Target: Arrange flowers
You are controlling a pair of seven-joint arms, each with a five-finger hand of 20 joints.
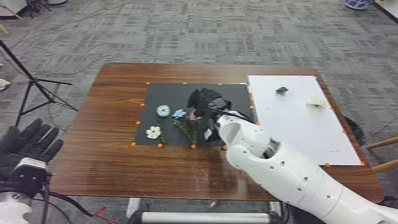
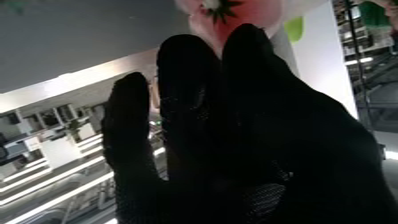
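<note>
Risk of crushing the pink flower [image 2: 256, 14] pinched between the thumb and fingers of the right robot hand [image 1: 208, 98], by pressing too low, or of dragging the blue flower [image 1: 179, 114] to its left by sweeping sideways.

Gray patterned carpet [image 1: 222, 30] lies under 1 brown wooden table [image 1: 102, 150], with 1 black tripod [image 1: 34, 79] on the left.
</note>
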